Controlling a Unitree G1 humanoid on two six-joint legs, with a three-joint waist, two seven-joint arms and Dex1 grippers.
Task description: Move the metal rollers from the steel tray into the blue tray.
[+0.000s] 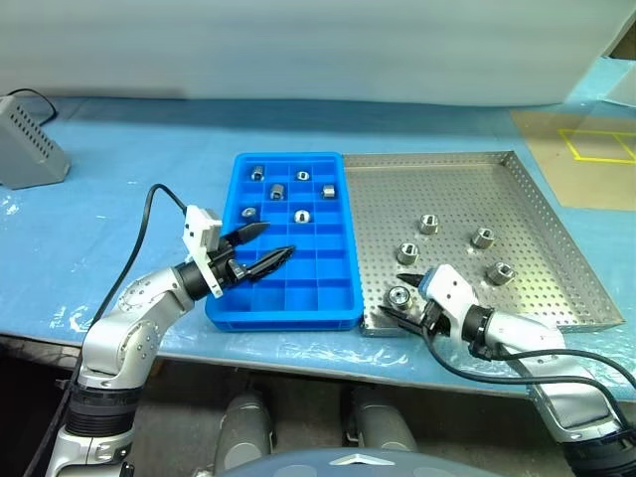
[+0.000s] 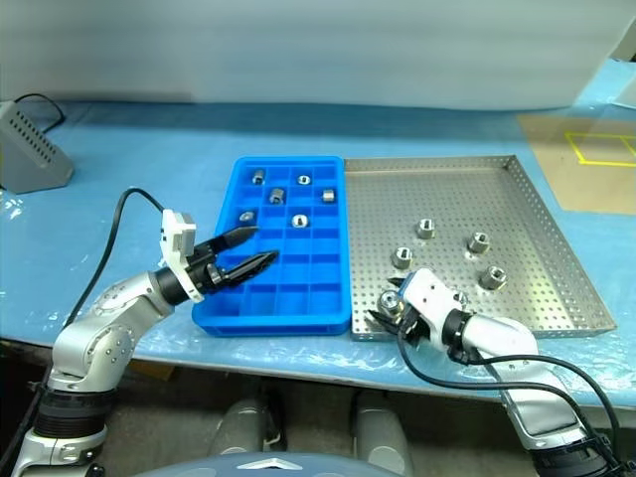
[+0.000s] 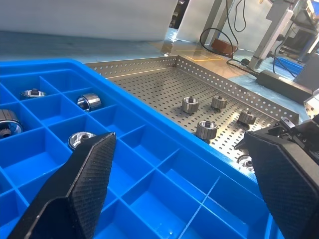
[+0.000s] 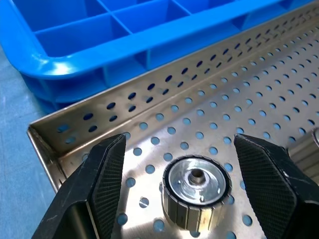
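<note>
Right wrist view is showing my right gripper [image 4: 197,186] with its fingers spread apart on either side of one metal roller [image 4: 196,191], not touching it; the roller is sitting hole-up on the perforated floor of the steel tray [image 1: 467,204], near the corner closest to me and to the blue tray [image 1: 330,290]. Five more rollers [image 1: 428,224] are lying farther in on the steel floor, well apart from one another. My left gripper [image 1: 266,246] is hovering over the near part of the blue tray with its fingers wide open and nothing between them. Six rollers [image 1: 302,216] are sitting in compartments at the far end of the blue tray, one to a cell. The two trays are lying side by side, rims touching, on the blue-covered table [image 1: 119,199].
</note>
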